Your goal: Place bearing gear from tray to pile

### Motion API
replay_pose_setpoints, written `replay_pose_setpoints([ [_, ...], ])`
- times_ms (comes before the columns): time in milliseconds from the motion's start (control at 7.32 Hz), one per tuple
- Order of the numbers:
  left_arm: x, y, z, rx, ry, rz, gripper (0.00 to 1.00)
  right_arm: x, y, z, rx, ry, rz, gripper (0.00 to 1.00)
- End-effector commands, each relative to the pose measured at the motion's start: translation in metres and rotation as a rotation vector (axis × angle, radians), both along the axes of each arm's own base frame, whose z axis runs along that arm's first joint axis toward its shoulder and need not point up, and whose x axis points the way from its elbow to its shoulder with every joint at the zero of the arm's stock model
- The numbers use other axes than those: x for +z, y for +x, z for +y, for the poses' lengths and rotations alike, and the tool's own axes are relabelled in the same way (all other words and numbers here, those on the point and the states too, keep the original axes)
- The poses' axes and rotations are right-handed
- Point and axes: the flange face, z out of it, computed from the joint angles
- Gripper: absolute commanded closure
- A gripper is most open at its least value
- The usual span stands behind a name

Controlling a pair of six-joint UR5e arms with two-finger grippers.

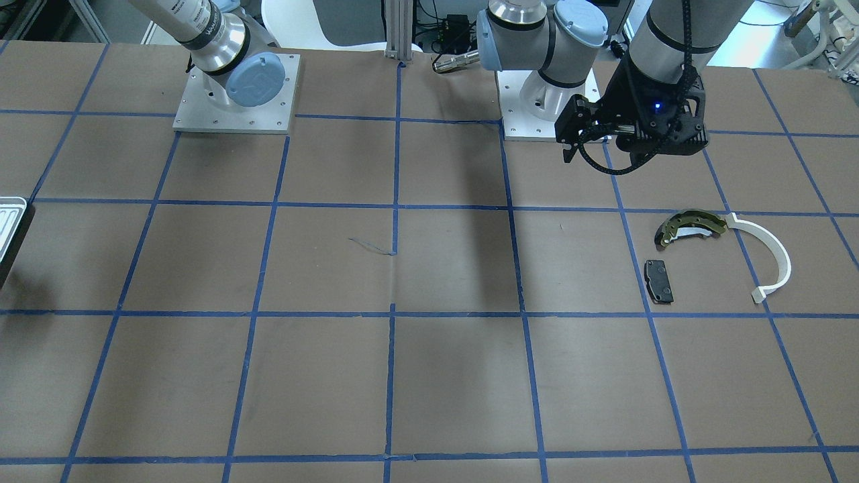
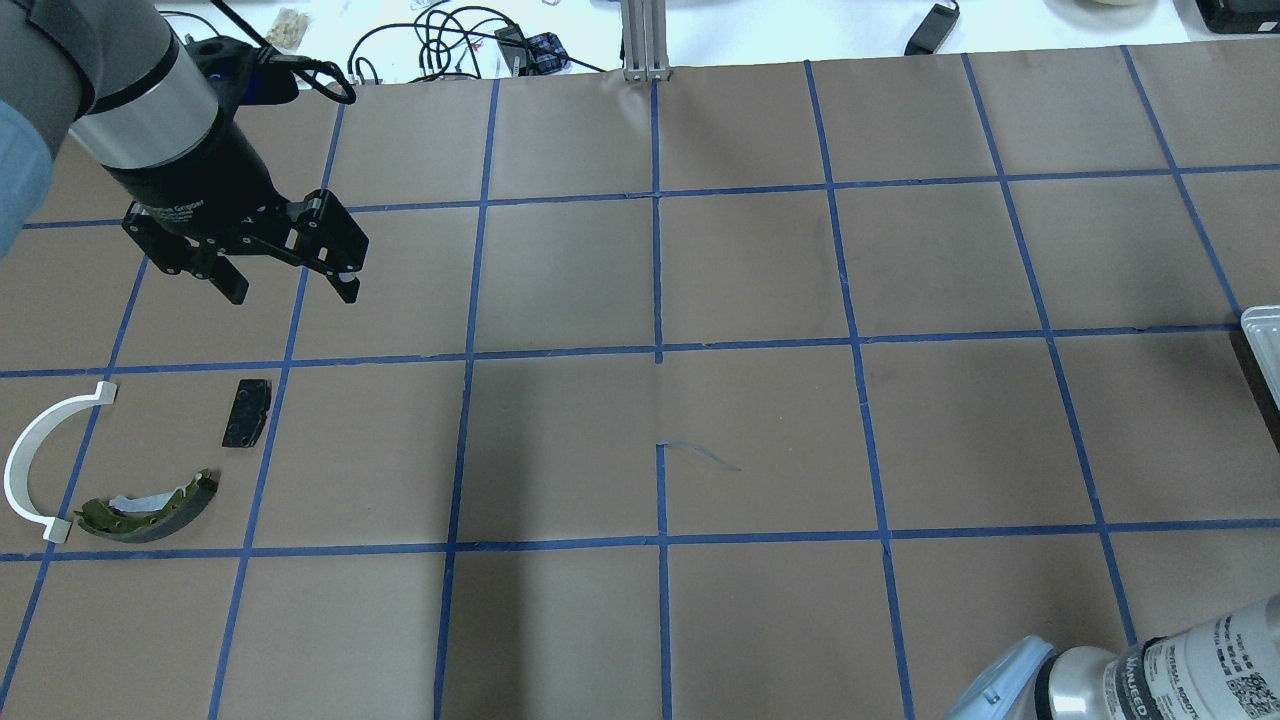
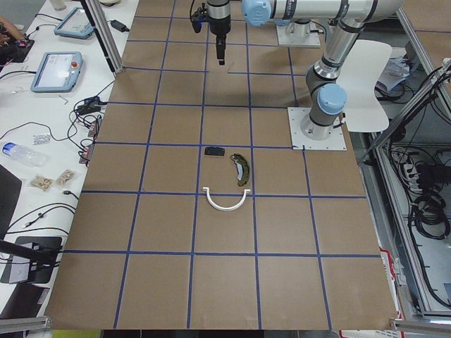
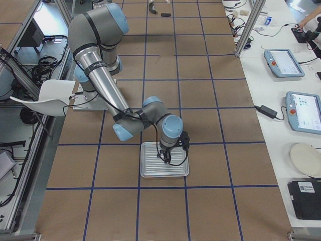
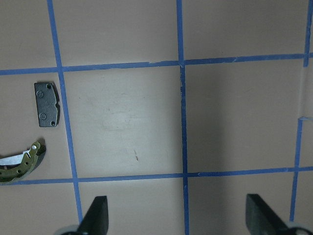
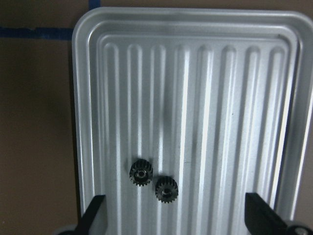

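Two small black bearing gears (image 6: 141, 172) (image 6: 166, 189) lie side by side on the ribbed silver tray (image 6: 215, 98). My right gripper (image 6: 178, 220) is open above the tray (image 4: 150, 173), with the gears just ahead of its fingers (image 6: 95, 213). It holds nothing. The pile lies at the other end of the table: a brass-and-dark brake shoe (image 2: 150, 497), a white plastic arc (image 2: 40, 450) and a black brake pad (image 2: 246, 412). My left gripper (image 2: 290, 285) hangs open and empty above the table just beyond the pile. Its wrist view shows the pad (image 5: 47, 104) and the shoe's tip (image 5: 19, 164).
The table is brown paper with a grid of blue tape lines. The two arm bases (image 1: 235, 94) (image 1: 547, 100) stand at the robot's edge. Only the tray's corner (image 1: 10, 221) shows in the front-facing view. Cables and tablets lie on the side bench (image 4: 286, 63).
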Motion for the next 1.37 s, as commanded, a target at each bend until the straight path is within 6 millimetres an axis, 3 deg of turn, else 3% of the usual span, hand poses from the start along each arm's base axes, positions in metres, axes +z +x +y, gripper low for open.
replay_pose_setpoints([
  [0, -0.002, 0.0, 0.0, 0.002, 0.003, -0.003, 0.0, -0.041, 0.02, 0.023, 0.022, 0.047, 0.054, 0.0],
  [410, -0.002, -0.001, 0.0, 0.002, 0.003, -0.001, 0.0, -0.043, 0.012, 0.033, 0.075, 0.064, 0.041, 0.03],
  [546, -0.002, -0.001, 0.0, 0.002, 0.001, -0.001, 0.0, -0.043, 0.012, 0.033, 0.089, 0.064, 0.045, 0.18],
  [683, -0.002, -0.001, 0.0, 0.002, 0.003, -0.001, 0.0, -0.042, 0.01, 0.032, 0.093, 0.057, 0.051, 0.23],
  [1229, -0.002, 0.0, 0.0, 0.004, 0.001, -0.001, 0.0, -0.046, 0.01, 0.03, 0.173, 0.049, 0.038, 0.23],
])
